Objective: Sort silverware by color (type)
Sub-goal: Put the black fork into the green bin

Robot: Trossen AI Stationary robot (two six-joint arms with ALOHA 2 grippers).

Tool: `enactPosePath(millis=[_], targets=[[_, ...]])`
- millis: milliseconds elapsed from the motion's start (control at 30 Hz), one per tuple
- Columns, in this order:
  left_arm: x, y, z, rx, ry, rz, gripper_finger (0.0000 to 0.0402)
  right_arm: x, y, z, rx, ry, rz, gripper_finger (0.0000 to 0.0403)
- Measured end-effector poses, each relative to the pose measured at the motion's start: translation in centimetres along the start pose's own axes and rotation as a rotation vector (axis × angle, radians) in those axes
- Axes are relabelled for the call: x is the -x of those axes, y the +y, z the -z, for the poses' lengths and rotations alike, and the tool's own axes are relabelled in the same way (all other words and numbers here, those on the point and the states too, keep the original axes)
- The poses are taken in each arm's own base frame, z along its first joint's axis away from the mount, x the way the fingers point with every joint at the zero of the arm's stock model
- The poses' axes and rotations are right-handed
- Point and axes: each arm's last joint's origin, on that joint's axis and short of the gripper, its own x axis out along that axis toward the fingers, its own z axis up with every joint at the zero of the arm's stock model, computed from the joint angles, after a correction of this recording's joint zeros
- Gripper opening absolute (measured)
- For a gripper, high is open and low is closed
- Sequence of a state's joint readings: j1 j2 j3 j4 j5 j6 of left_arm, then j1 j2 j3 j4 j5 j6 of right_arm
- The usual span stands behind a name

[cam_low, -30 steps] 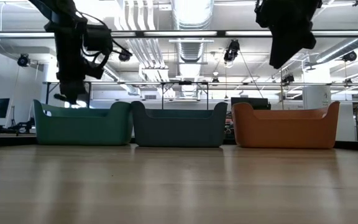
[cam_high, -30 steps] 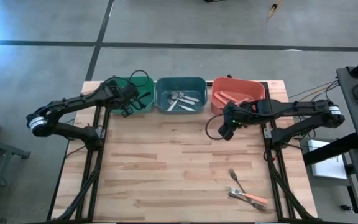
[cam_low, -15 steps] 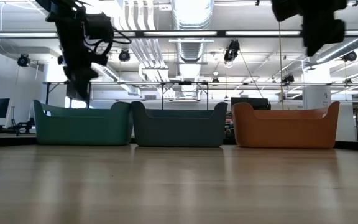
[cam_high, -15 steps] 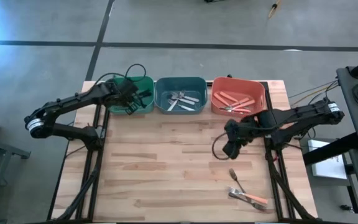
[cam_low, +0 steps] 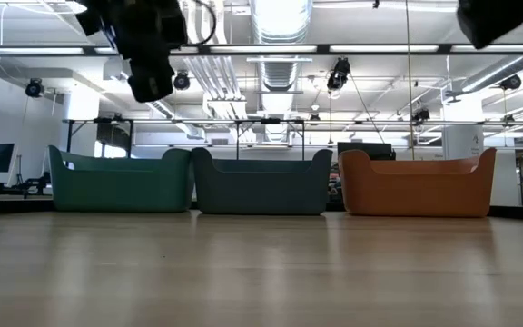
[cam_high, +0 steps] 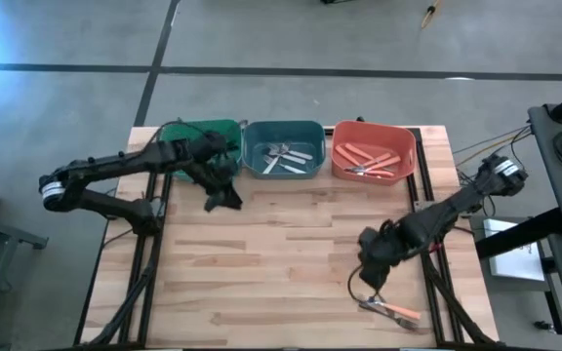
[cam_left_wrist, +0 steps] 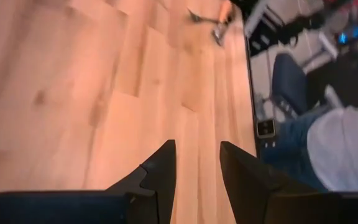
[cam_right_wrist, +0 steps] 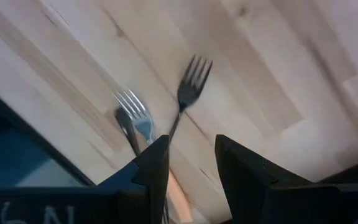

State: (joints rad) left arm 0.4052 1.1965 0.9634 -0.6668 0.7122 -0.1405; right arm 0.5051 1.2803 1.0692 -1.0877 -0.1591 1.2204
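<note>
A few pieces of silverware lie flat on the wooden table near its near right corner (cam_high: pixel 390 308): a black fork (cam_right_wrist: pixel 190 84), another black piece (cam_right_wrist: pixel 132 106) and one with an orange handle (cam_high: pixel 405 312). My right gripper (cam_high: pixel 373 269) hangs open just above them, pointing down, with nothing between its fingers (cam_right_wrist: pixel 191 163). My left gripper (cam_high: pixel 225 197) is open and holds nothing (cam_left_wrist: pixel 195 167). It slants down over bare table in front of the green bin (cam_high: pixel 191 136). Silver pieces lie in the blue bin (cam_high: pixel 283 151), orange-handled ones in the orange bin (cam_high: pixel 374 154).
The three bins stand side by side along the far edge of the table (cam_low: pixel 261 182). Bare wood (cam_high: pixel 281 253) stretches between the two grippers. Black frame rails run down both table sides (cam_high: pixel 149 263). A person in jeans (cam_left_wrist: pixel 309 149) is beside the table's near edge.
My left gripper has come out over the green bin's near rim toward the table's middle, risen and turned from pointing down to slanting forward. My right gripper has swung from in front of the orange bin toward the near right corner, sinking over the loose silverware.
</note>
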Motion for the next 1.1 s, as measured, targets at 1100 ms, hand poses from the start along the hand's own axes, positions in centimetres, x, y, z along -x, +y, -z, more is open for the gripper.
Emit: enactPosePath(millis=[1100], targets=[[0.5, -13.4, -3.9, -0.405, -0.184, 0.242, 0.0107, -12.5, 2.0, 1.3, 0.074, 0.156, 0.128, 0.0117]])
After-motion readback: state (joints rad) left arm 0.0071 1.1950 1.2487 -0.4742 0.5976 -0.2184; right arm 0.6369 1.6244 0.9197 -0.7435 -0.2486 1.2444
